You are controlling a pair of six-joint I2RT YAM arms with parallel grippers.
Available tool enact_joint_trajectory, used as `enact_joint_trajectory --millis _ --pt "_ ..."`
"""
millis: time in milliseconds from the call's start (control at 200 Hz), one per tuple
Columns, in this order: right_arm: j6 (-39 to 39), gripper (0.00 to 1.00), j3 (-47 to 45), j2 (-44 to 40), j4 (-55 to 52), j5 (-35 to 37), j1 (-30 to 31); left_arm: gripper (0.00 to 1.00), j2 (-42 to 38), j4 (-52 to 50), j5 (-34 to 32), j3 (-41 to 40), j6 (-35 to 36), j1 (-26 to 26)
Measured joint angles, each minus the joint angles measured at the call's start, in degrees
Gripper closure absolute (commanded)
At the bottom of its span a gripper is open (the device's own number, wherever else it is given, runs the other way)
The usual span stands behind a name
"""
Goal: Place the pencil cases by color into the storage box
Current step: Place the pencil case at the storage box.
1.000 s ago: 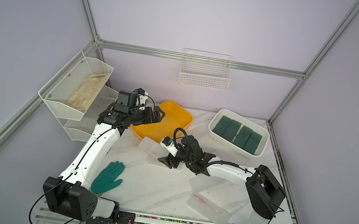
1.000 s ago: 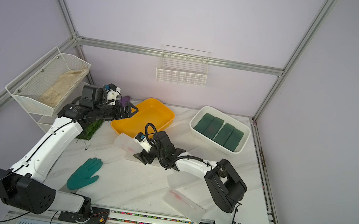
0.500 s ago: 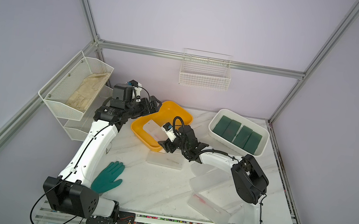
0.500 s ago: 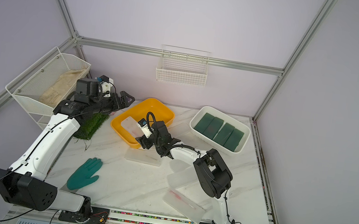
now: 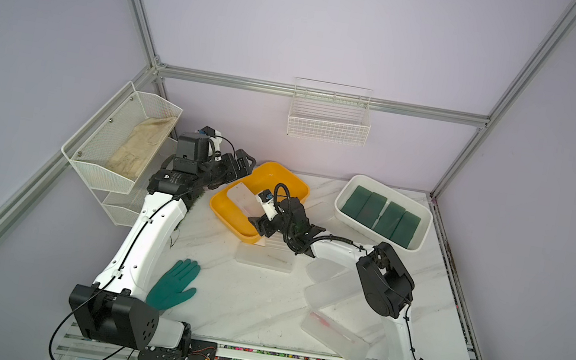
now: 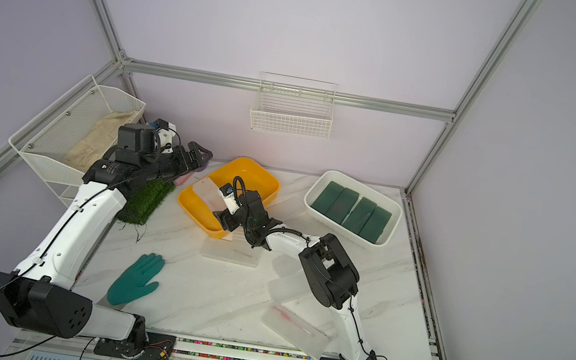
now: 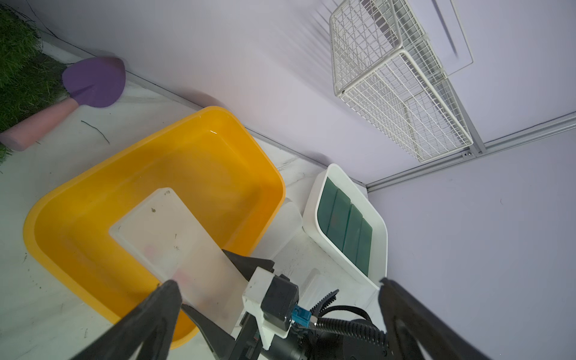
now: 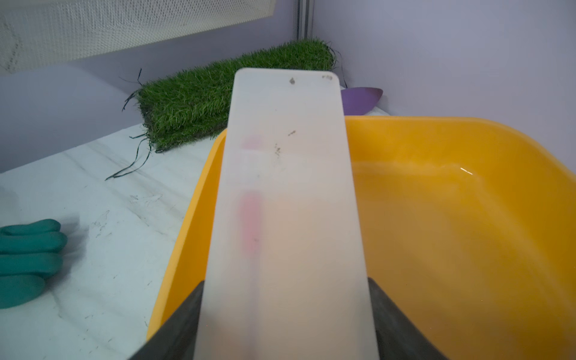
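In both top views the right tool is clamped on one end of a frosted clear pencil case, which juts over the yellow tub near the tabletop's back edge. Its long axis runs away from the tool toward the back-left corner. The left tool, jaws apart and empty, hovers just beyond the tub. Four green pencil cases fill the white box at the back-right. The left wrist view shows the case tilted above the tub's floor. The right wrist view shows a pink item inside the case; no writing is legible.
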Motion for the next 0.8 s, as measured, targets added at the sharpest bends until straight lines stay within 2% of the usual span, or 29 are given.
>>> enact_joint_trajectory --millis 470,800 --pt "3.6 0.42 7.0 8.8 2.8 -1.6 0.0 0.00 1.3 0.0 0.0 1.2 -0.3 0.9" --pt "3.7 0.42 12.5 11.1 -3.1 -2.2 0.1 0.00 3.8 0.2 0.1 1.9 0.1 1.5"
